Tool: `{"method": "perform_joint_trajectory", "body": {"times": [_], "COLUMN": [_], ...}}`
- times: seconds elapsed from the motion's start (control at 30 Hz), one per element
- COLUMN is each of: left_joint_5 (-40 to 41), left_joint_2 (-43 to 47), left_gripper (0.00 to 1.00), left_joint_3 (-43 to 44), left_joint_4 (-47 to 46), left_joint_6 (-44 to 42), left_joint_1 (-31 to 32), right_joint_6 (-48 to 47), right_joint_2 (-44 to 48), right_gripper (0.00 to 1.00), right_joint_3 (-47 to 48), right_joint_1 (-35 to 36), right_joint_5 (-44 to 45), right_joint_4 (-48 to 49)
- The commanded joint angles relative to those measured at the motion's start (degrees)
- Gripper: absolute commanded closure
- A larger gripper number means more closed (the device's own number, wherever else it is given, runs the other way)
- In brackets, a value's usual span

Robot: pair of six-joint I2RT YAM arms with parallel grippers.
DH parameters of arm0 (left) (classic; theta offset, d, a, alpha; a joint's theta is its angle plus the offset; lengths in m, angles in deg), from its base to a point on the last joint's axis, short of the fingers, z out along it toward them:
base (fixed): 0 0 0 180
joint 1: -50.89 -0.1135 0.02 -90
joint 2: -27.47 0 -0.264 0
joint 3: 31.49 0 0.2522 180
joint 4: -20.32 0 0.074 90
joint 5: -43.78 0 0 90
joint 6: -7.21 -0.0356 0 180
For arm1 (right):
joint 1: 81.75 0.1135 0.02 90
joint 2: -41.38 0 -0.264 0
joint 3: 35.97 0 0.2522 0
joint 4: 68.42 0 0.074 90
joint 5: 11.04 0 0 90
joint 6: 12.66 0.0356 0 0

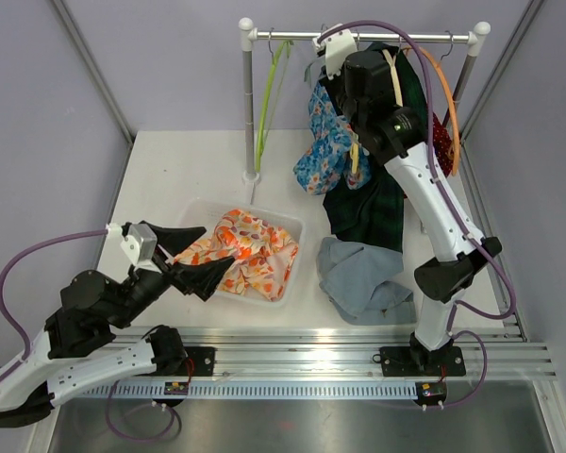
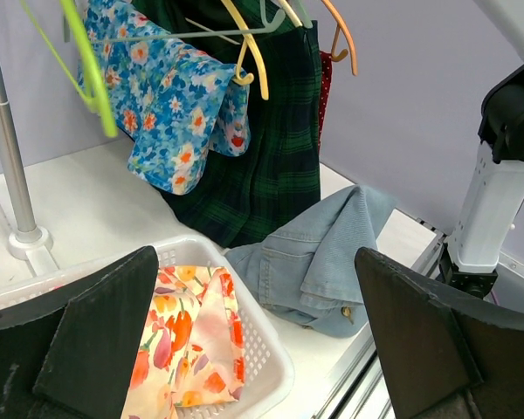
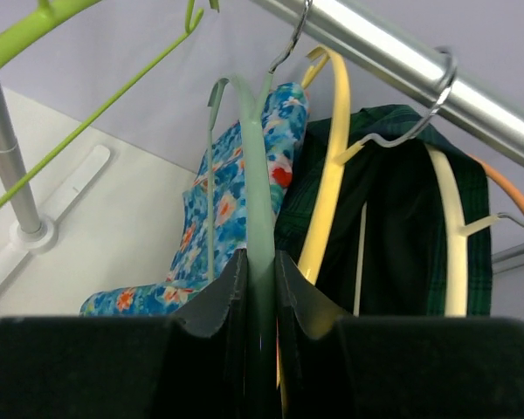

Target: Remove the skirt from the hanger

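blue floral skirt hangs bunched on a yellow hanger at the clothes rail, beside a dark green tartan garment; the right gripper pinches a bare pale green hanger's arm. the left gripper is spread wide above a white basket holding orange floral cloth
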Motion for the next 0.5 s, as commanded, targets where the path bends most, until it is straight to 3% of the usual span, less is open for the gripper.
{"method": "perform_joint_trajectory", "body": {"times": [0.0,0.27,0.37,0.47], "left_joint_5": [0.85,0.50,0.14,-0.82], "left_joint_2": [0.28,0.71,0.54,-0.16], "left_gripper": [0.01,0.01,0.01,0.01], "left_joint_3": [-0.62,-2.03,-2.56,-3.08], "left_joint_4": [-1.50,-2.12,-2.82,-4.05], "left_joint_6": [0.12,0.48,0.56,0.13], "left_joint_1": [0.22,0.13,0.22,0.13], "right_joint_6": [-0.48,-0.39,-0.30,-0.39], "right_joint_2": [0.68,2.43,3.75,5.50], "right_gripper": [1.00,1.00,0.90,0.71], "right_joint_3": [-0.47,-3.27,-4.50,-5.30], "right_joint_1": [0.69,0.78,0.78,0.78], "right_joint_5": [-3.22,-7.89,-8.42,-8.86], "right_joint_4": [4.36,2.78,2.95,2.34]}}
